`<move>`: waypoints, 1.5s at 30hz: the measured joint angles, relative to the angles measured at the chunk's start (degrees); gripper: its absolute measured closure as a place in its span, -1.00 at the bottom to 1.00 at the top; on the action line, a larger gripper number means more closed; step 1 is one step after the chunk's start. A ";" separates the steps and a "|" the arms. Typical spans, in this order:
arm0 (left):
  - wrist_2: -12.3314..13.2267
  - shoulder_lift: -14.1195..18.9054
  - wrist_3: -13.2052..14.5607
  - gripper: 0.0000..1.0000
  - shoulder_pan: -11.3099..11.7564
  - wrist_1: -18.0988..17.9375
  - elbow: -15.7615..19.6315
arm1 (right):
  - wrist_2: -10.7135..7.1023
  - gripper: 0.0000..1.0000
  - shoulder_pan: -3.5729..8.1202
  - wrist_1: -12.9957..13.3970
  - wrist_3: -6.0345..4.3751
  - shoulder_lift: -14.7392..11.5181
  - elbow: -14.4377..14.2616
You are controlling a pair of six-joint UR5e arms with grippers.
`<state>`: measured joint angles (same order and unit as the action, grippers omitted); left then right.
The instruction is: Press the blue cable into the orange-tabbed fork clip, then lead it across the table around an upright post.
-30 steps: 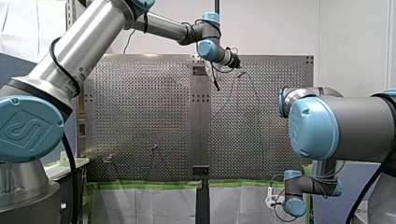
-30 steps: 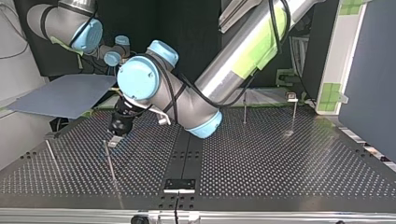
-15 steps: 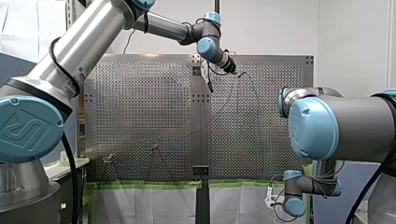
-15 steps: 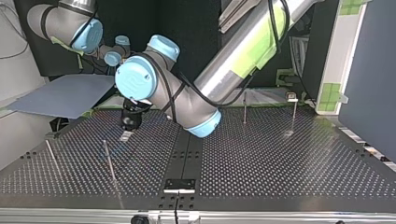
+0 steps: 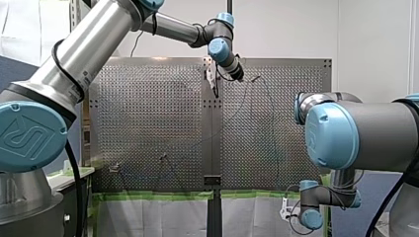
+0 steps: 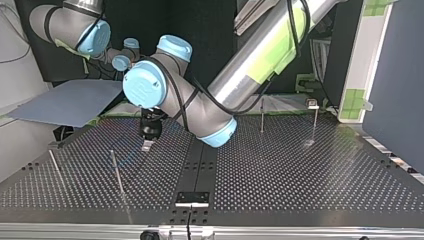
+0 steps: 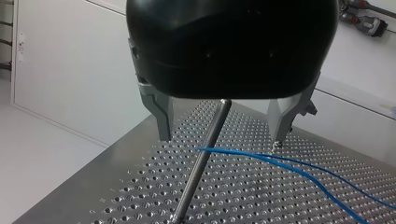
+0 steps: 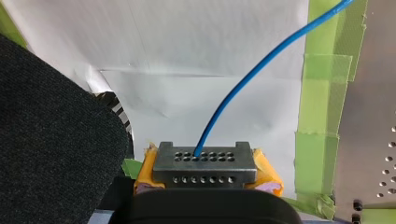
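L hand (image 7: 222, 139) fingers apart, to one side of upright post (image 7: 201, 163). Blue cable (image 7: 243, 154) just ahead, bent against post, two strands running off over worktop (image 7: 140, 186). R hand (image 8: 205, 161) clamped on metal block with holes. Fork clip not seen: pressing unconfirmed; post wrap prob. underway.

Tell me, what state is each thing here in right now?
Post: standing, unbent.
Cable: bent against the post, its end in a metal block with holes.
Left gripper: open, jaws to one side of the post.
Right gripper: shut on the metal block.
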<state>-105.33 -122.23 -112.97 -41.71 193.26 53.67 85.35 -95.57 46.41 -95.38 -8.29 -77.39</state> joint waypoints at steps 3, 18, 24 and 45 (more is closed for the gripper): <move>-0.17 0.01 0.03 -1.00 -0.02 0.02 0.00 | 0.00 1.00 -0.01 0.00 -0.01 0.01 -0.01; 3.19 0.00 -3.40 -1.00 -0.65 -2.90 -0.02 | 0.00 1.00 -0.16 -0.07 0.00 0.04 -0.02; 5.87 -0.05 -6.85 -1.00 -1.46 -6.30 -0.02 | 0.00 1.00 -0.18 0.00 -0.05 0.04 -0.01; 5.13 -4.52 -17.70 -1.00 -0.87 -12.44 -0.01 | -0.71 1.00 -0.19 -0.03 -0.50 0.06 -0.05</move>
<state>-100.20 -126.75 -130.66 -42.58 180.82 53.66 84.64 -95.76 46.39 -95.88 -8.23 -77.44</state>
